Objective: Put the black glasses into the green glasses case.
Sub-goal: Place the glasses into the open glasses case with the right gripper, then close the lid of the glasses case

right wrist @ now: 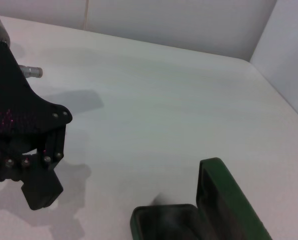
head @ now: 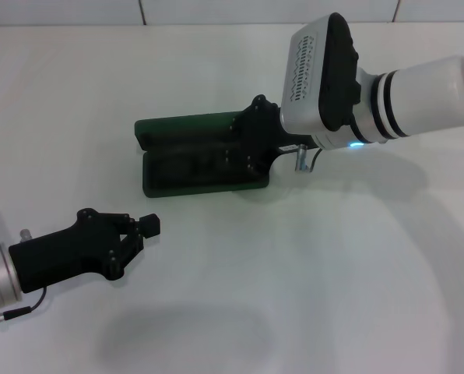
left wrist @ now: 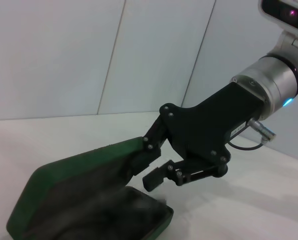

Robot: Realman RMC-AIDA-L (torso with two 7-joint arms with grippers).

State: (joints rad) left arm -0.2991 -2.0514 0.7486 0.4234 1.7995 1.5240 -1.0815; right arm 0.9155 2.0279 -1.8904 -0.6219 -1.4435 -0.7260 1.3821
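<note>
Nearest the robot in the head view, the left hand [head: 142,234] lies low over the white table [head: 310,265] at the near left, pointing toward the middle; its short black fingers [head: 149,225] are nearly shut, and a thin cable trails from the silver wrist behind it. The right wrist view shows this same hand [right wrist: 36,187] from the far side, its blocky fingertip [right wrist: 39,189] just above the table [right wrist: 154,100] and its shadow under it. Farther out, near the middle of the table, the green glasses case [head: 187,154] lies open — the lid tipped back toward the far side, the dark-lined tray facing up. The right hand [head: 251,148] reaches in from the right and sits over the case's right end. In the left wrist view this hand [left wrist: 149,172] shows more plainly: its fingers [left wrist: 156,178] are nearly shut, one by the edge of the raised lid, the other just above the tray, and they pinch nothing that can be seen. The case [left wrist: 74,200] fills the lower part of that view, its lining dark and blurred. The black glasses cannot be made out in any view — whether they lie in the dark tray cannot be told. One corner of the case [right wrist: 224,200] also shows in the right wrist view.
</note>
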